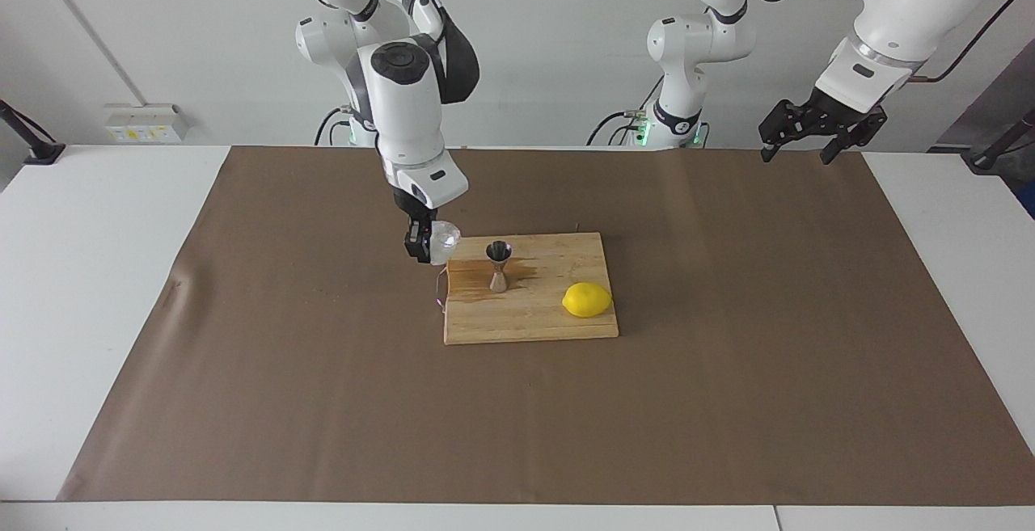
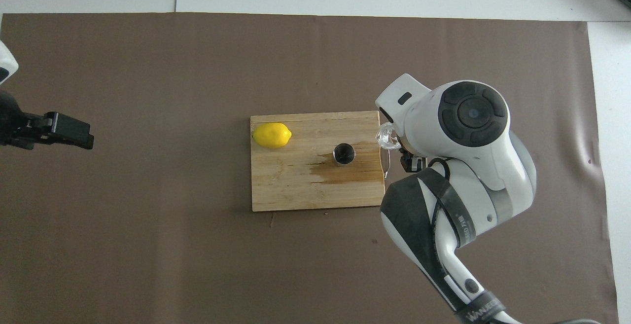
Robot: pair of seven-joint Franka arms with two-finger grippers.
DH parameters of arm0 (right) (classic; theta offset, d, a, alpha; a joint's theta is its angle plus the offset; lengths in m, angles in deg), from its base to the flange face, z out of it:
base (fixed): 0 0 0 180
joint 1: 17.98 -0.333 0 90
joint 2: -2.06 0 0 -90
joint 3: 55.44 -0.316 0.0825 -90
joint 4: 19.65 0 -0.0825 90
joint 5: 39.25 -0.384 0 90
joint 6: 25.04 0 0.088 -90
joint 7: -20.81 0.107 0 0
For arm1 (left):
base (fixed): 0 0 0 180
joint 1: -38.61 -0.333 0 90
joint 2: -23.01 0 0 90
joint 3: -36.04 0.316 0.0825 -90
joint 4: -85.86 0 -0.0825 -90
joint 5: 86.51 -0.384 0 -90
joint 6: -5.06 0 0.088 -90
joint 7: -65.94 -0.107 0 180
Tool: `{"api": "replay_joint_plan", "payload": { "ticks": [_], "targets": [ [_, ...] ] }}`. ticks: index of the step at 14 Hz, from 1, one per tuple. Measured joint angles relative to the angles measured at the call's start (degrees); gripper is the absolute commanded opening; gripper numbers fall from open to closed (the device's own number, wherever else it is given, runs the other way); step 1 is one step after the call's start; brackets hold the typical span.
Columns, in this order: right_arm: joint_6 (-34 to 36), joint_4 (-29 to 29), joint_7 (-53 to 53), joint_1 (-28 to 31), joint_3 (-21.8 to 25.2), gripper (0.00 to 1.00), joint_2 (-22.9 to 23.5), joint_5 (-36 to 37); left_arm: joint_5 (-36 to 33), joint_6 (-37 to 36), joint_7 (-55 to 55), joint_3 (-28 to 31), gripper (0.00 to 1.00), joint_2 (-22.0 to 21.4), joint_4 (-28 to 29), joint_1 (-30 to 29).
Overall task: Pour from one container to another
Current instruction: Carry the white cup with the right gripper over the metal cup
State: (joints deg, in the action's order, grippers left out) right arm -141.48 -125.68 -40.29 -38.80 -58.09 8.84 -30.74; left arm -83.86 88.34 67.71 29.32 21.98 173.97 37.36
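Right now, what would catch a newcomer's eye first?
The right gripper holds a clear cup over the edge of a wooden board, beside a steel jigger standing on a wet stain. A yellow lemon lies on the board toward the left arm's end, where the left gripper waits, open.

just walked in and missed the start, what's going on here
The right claw holds a small clear cup in the air at the edge of the wooden cutting board, beside the steel jigger standing upright on it. Nothing is being poured yet. A lemon lies on the board too. The left claw waits, open, over its end of the table.
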Motion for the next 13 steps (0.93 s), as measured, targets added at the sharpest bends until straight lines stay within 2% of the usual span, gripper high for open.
{"api": "replay_joint_plan", "payload": {
  "ticks": [5,13],
  "targets": [
    [1.71,2.85,1.48,-3.21,0.01,0.0,1.63,5.04,0.0,-0.02,0.0,0.0,1.0,0.0,0.0,0.0],
    [5.53,8.52,6.54,-5.97,0.05,0.0,6.32,8.65,0.0,-0.04,0.0,0.0,1.0,0.0,0.0,0.0]
  ]
}}
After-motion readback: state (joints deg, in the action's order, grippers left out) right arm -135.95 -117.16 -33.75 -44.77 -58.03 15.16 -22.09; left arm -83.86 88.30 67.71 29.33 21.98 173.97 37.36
